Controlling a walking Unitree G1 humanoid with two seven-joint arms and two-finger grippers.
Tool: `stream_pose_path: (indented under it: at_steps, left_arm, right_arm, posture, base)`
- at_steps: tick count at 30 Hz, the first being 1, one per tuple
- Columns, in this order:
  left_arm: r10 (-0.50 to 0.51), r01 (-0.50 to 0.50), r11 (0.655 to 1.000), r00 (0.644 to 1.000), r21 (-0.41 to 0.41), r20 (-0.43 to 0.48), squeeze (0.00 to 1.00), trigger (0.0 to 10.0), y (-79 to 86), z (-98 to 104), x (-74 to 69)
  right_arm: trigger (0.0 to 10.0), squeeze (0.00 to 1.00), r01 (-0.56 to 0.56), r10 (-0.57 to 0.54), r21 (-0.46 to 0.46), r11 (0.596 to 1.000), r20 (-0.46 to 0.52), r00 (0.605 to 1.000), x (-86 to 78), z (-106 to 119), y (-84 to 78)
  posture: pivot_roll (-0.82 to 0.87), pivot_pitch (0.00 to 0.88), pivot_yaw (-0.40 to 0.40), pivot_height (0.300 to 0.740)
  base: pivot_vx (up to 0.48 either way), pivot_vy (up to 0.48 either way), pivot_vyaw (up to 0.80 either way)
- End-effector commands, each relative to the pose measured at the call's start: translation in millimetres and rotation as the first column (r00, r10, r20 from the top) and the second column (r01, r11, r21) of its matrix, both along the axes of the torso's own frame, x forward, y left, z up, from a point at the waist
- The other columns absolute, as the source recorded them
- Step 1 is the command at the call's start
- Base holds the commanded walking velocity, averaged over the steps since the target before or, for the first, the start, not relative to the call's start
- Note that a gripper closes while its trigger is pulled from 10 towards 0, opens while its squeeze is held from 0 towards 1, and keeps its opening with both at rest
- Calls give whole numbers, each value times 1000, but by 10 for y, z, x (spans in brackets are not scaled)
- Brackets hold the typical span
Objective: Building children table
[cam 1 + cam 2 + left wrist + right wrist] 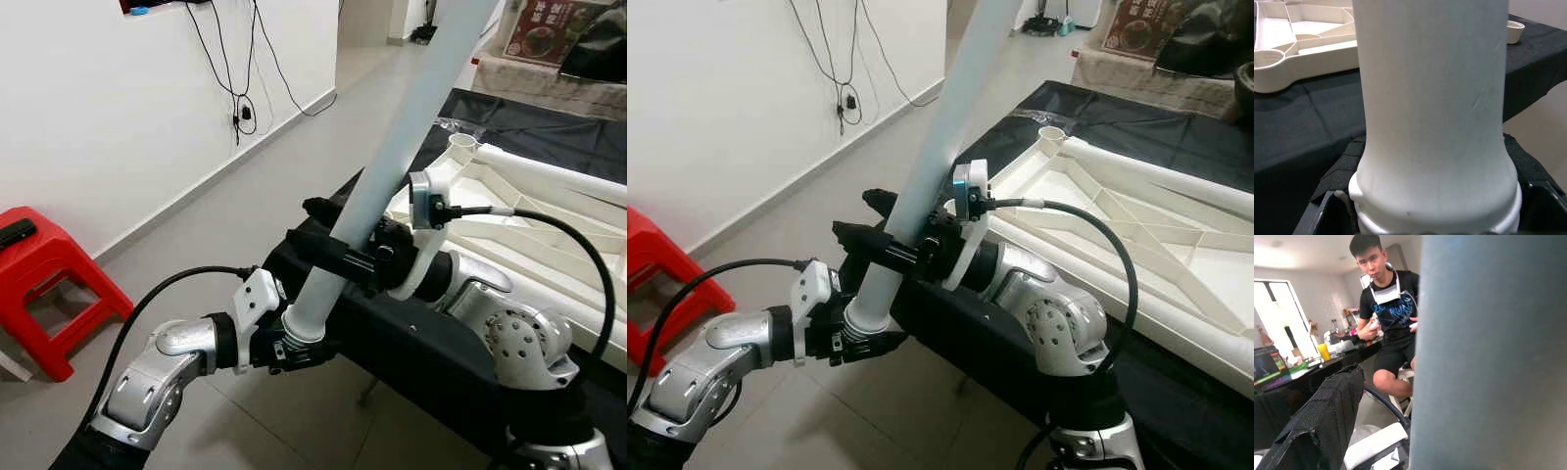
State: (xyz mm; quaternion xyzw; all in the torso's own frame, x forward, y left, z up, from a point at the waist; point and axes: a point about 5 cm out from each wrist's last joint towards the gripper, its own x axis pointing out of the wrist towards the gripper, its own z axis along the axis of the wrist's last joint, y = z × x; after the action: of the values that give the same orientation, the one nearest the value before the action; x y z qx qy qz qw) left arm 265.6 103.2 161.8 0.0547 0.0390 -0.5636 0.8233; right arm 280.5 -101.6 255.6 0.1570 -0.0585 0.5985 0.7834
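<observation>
Table leg (411, 127): clamped by left gripper (294, 345) low, right gripper (358, 257) higher, open around it, angled toward inverted tabletop (519, 211) sockets.

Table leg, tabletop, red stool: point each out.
table leg (392, 166), left eye view, mid-shaft.
tabletop (1176, 211), right eye view, ribbed underside.
red stool (44, 269), left eye view, seat.

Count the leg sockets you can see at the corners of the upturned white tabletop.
2. Two round leg sockets show at the near-left and far-left corners of the tabletop on the black-covered table. Other corners lie past the frame or behind the table leg, so more may be hidden.
</observation>
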Motion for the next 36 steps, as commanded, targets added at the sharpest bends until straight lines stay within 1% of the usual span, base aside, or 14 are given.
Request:
stream_pose_path:
  at_steps: [1,6,7,8,9,11,12,23,27,30,31,32,33,36]
  left_arm:
    - [-35,35,999,999,4,-20,0,10000,-30,-28,-67]
    - [-35,35,999,999,9,-22,0,10000,-24,-32,-78]
    - [-34,35,999,999,8,-25,0,10000,-23,-31,-77]
    - [-34,34,999,999,8,-25,0,10000,-23,-29,-76]
    - [-34,35,999,999,6,-26,0,10000,-26,-26,-75]
    - [-34,35,999,999,6,-26,0,10000,-26,-26,-75]
    - [-34,34,999,999,4,-28,0,10000,-27,-20,-70]
    - [-35,35,999,998,-1,-42,0,10000,-27,-23,-71]
    - [-1,2,1000,996,12,-88,0,10000,-6,-65,-55]
    - [6,-5,1000,996,12,-93,0,10000,-2,-69,-52]
    - [7,-6,1000,995,14,-98,176,10000,1,-76,-52]
    - [7,-6,1000,995,14,-98,176,10000,1,-76,-52]
    - [13,-11,1000,995,17,-96,1000,10000,8,-84,-48]
    - [-9,10,1000,995,12,-103,1000,10000,17,-90,-65]
  right_arm:
    - [10000,0,-35,35,-27,999,9,999,-57,-23,54]
    - [10000,0,-41,41,-34,999,8,999,-62,-29,57]
    - [9647,0,-41,42,-36,999,7,999,-63,-31,57]
    - [7098,0,-43,43,-36,998,6,999,-65,-34,58]
    - [353,0,-40,40,-38,998,5,999,-64,-37,58]
    - [353,0,-40,40,-38,998,5,999,-64,-37,58]
    - [0,0,-44,44,-39,998,4,999,-71,-39,58]
    - [0,0,-56,56,-41,998,0,998,-91,-50,59]
    - [0,0,-55,55,-41,998,-2,998,-93,-57,59]
    - [0,0,-56,56,-41,998,-2,998,-94,-57,59]
    - [0,0,-56,56,-41,998,-2,998,-94,-58,59]
    - [0,0,-56,56,-41,998,-2,998,-94,-58,59]
    - [0,0,-56,56,-38,998,-2,998,-93,-56,59]
    - [0,0,-55,55,-36,998,1,999,-92,-49,54]
  posture:
    - [22,111,12,740]
    - [20,112,11,740]
    - [20,113,12,740]
    - [20,111,12,740]
    - [20,112,12,740]
    - [20,112,12,740]
    - [16,112,14,740]
    - [16,112,14,740]
    - [16,111,13,740]
    - [16,111,13,740]
    - [16,107,12,740]
    - [16,107,12,740]
    - [16,104,11,740]
    - [15,99,12,740]
  base:
    - [0,0,0]
    - [0,0,0]
    - [0,0,0]
    - [0,0,0]
    - [0,0,0]
    - [0,0,0]
    - [0,0,0]
    - [0,0,0]
    - [0,0,0]
    - [0,0,0]
    - [0,0,0]
    - [0,0,0]
    - [0,0,0]
    - [0,0,0]
